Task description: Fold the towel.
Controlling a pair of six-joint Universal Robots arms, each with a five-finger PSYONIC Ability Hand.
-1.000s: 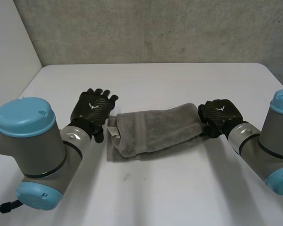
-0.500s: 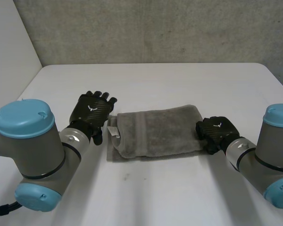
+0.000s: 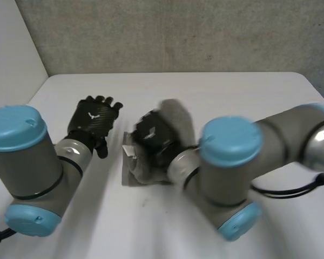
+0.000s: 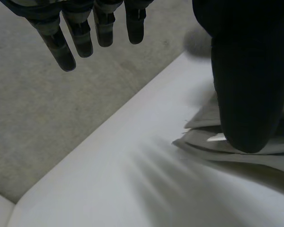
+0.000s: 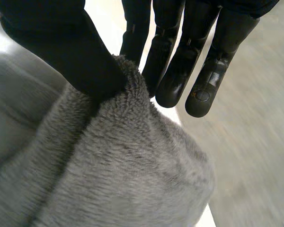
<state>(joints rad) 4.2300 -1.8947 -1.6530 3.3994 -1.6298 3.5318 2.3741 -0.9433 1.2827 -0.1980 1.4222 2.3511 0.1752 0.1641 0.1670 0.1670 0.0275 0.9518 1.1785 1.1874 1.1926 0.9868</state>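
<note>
Towel (image 3: 134,171) lay partly folded near the middle of the surface (image 3: 221,89), with one end lifted over the rest. My right hand (image 3: 154,135) pinched that lifted edge between thumb and fingers (image 5: 173,80). My left hand (image 3: 94,116) hovered spread and empty just beside the towel's other end.

Hazards, as I judged them:
- The pinch sat close to the edge, so the pile could slip free and drop the fold short.
- Dragging could bunch the lower layer.
- The two hands could collide over the towel.

Bare surface lay on every side of the towel, and the surface's edges were well apart from the cloth.
</note>
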